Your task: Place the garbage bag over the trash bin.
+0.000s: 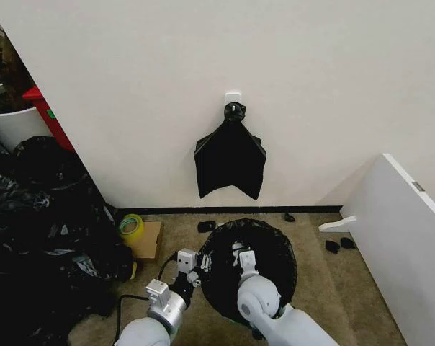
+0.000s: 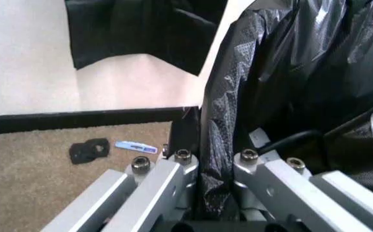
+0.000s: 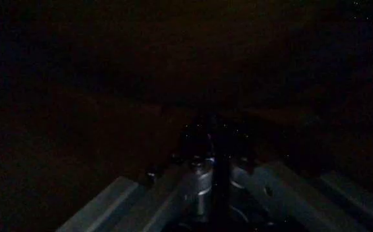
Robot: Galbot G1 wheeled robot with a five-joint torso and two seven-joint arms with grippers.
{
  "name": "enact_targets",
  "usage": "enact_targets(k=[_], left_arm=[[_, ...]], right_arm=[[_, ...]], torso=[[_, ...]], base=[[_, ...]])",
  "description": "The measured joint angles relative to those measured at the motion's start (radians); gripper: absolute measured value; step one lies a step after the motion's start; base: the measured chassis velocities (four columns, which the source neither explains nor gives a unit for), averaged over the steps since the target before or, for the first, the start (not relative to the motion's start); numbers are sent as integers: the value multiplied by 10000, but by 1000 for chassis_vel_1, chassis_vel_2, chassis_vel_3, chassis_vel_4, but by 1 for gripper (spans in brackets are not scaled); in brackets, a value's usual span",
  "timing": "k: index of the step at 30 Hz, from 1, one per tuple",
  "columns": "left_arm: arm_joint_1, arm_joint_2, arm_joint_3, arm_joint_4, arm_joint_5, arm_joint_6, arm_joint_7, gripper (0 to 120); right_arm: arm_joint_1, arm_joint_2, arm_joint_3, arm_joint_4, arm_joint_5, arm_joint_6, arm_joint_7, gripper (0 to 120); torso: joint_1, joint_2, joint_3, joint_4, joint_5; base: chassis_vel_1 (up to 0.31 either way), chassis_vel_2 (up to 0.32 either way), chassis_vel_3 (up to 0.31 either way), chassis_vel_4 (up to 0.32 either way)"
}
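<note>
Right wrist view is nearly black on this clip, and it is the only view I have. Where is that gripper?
Observer: In the head view, the right gripper is down inside the open mouth of the garbage bag, so black film surrounds its camera.
Operator: And the other arm?
Observer: The left gripper is at the bag's left edge, with its fingers closed on a fold of the film.
Operator: Any other bags nearby?
Observer: A flat black bundle hangs from a wall hook behind the bag.
</note>
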Motion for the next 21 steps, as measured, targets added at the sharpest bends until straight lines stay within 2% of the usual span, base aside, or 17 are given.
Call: enact_targets(k=[6, 11, 13, 17, 21], left_arm=[[-95, -22, 22, 116, -24, 0, -69, 3], [-161, -23, -132, 329, -85, 0, -116, 3], [-328, -149, -179, 672, -225, 25, -329, 3], [-555, -470, -222, 1031, -561, 194, -591, 3], [-730, -703, -377, 1298, -914, 370, -784, 3]], right_arm=[[-16, -169, 147, 300, -23, 17, -49, 0], [-351, -538, 282, 1116, 43, 52, -311, 0], [-574, -713, 271, 1789, 28, 55, -490, 0], [-843, -986, 333, 2719, 87, 143, -1003, 11], [-1258, -1424, 476, 3941, 241, 67, -1517, 29]], torso=[[0, 0, 0, 2, -1], [0, 0, 0, 0, 1], [0, 0, 0, 2, 0], [0, 0, 0, 1, 0], [0, 0, 0, 2, 2]], base=[[0, 0, 0, 0], [0, 0, 0, 0], [0, 0, 0, 0], [0, 0, 0, 0], [0, 0, 0, 0]])
